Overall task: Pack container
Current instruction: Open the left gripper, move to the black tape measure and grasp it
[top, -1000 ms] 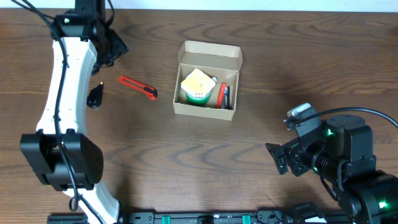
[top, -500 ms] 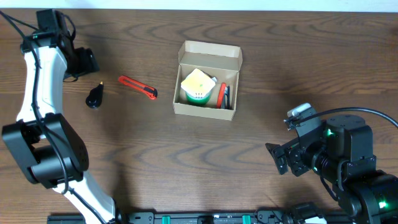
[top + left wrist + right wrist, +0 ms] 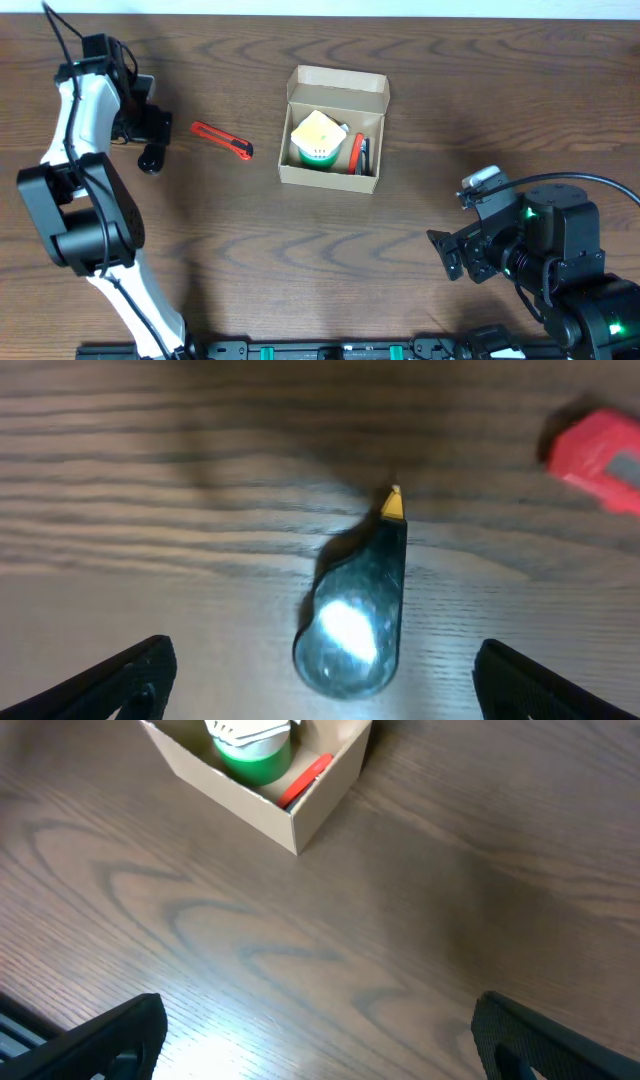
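Note:
The container [image 3: 292, 172], a tan cardboard box with its flap lid open, stands at the table's middle. It holds a green-and-yellow tape roll [image 3: 318, 139] and a red item [image 3: 355, 153]; its corner shows in the right wrist view [image 3: 290, 830]. A small shiny black teardrop-shaped object with a yellow tip [image 3: 152, 156] lies at the far left, and a red box cutter [image 3: 222, 141] lies between it and the box. My left gripper [image 3: 320, 680] is open, its fingers on either side of the black object [image 3: 355, 615], above it. My right gripper [image 3: 320, 1040] is open and empty over bare table at the front right.
The red cutter's end shows at the upper right of the left wrist view [image 3: 600, 450]. The wooden table [image 3: 330, 250] stretches between the box and the right arm. The table's back edge runs just behind the left arm.
The left arm has come down to the black object, and its gripper now sits over it. The right arm has not moved.

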Action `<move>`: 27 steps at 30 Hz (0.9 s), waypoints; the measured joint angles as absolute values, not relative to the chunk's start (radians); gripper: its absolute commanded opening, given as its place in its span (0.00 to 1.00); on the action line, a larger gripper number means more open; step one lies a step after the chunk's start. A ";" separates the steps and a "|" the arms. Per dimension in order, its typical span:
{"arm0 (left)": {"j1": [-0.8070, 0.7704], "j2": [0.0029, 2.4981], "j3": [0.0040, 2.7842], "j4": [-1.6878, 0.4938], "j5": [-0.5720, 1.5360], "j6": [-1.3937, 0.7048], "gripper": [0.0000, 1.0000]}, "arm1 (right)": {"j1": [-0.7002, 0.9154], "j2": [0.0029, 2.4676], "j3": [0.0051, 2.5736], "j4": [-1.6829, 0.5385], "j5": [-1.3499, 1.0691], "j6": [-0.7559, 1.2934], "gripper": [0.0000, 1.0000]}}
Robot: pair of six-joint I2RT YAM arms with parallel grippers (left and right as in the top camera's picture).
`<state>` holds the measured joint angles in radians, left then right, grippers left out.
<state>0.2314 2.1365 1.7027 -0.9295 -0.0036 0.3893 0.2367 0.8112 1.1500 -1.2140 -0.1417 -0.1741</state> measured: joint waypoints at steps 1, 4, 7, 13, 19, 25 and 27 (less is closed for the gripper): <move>0.231 2.149 1.703 -0.929 -0.003 0.402 0.97 | 0.237 0.811 1.150 -1.214 -0.142 -0.174 0.99; 0.231 2.186 1.701 -0.929 -0.003 0.429 0.97 | 0.237 0.811 1.150 -1.214 -0.142 -0.174 0.99; 0.231 2.207 1.700 -0.929 -0.003 0.447 0.97 | 0.237 0.811 1.150 -1.214 -0.142 -0.174 0.99; 0.231 2.234 1.700 -0.927 -0.004 0.464 1.00 | 0.237 0.811 1.150 -1.214 -0.142 -0.174 0.99; 0.231 2.243 1.700 -0.923 0.001 0.467 0.82 | 0.237 0.811 1.150 -1.214 -0.142 -0.174 0.99; 0.226 2.244 1.700 -0.916 0.000 0.450 0.59 | 0.237 0.812 1.150 -1.214 -0.142 -0.174 0.99; 0.226 2.244 1.700 -0.916 0.001 0.443 0.56 | 0.237 0.811 1.150 -1.214 -0.142 -0.174 0.99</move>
<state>0.2264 2.2440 1.7000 -0.9161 0.0006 0.4435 0.2367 0.8112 1.1500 -1.2140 -0.1421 -0.1741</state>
